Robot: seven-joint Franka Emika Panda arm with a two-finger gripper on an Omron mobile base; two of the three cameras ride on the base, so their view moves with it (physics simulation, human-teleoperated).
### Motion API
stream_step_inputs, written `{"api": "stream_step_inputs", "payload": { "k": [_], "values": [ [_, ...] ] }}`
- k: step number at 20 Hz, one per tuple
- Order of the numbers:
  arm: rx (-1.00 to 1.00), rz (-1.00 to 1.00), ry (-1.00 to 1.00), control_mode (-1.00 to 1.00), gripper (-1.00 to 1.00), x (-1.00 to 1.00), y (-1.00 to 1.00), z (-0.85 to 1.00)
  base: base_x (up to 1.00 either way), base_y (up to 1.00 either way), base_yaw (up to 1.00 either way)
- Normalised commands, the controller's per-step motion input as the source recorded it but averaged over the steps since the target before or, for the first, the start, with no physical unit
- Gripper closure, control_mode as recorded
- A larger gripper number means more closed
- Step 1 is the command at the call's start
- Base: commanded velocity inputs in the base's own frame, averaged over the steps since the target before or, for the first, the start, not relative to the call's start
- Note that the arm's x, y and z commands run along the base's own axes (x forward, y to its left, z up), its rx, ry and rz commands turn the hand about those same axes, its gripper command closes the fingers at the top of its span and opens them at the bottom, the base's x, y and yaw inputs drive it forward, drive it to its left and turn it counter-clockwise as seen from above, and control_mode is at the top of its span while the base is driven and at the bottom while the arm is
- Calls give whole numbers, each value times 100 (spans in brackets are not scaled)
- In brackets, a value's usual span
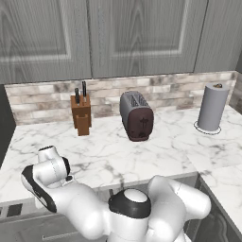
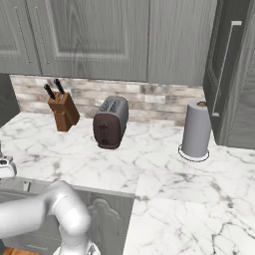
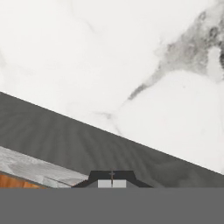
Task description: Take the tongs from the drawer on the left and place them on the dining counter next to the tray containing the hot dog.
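My gripper [image 3: 112,180] is shut, its two dark tips pressed together with nothing between them. In the hand view it points at the front edge of a white marble counter [image 3: 131,65]. Below that edge runs a plain dark grey front [image 3: 87,140], and I cannot tell whether this is the drawer. The arm [image 1: 71,198] bends low to the left, in front of the counter with the toaster. The tongs, the dining counter, the tray and the hot dog are out of view.
On the marble counter [image 1: 108,156] stand a wooden knife block [image 1: 82,115], a dark red toaster [image 1: 136,116] and a grey paper-towel roll [image 1: 212,107]. Grey wall cabinets [image 1: 142,33] hang above. A tall grey cabinet [image 2: 234,74] closes the right side. A strip of orange floor [image 3: 13,181] shows.
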Motion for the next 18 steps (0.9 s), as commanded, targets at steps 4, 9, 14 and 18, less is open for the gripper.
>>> {"api": "stream_step_inputs", "payload": {
  "k": [4, 9, 14, 18],
  "values": [
    [-1, -3, 0, -100, 100, 13, -28, -20, 0, 0, 0],
    [0, -3, 0, -100, 100, 18, -35, -24, 0, 0, 0],
    [0, -2, 0, -100, 100, 24, -34, -33, 0, 0, 0],
    [0, -1, 0, -100, 100, 29, -38, -37, 0, 0, 0]
  ]
}}
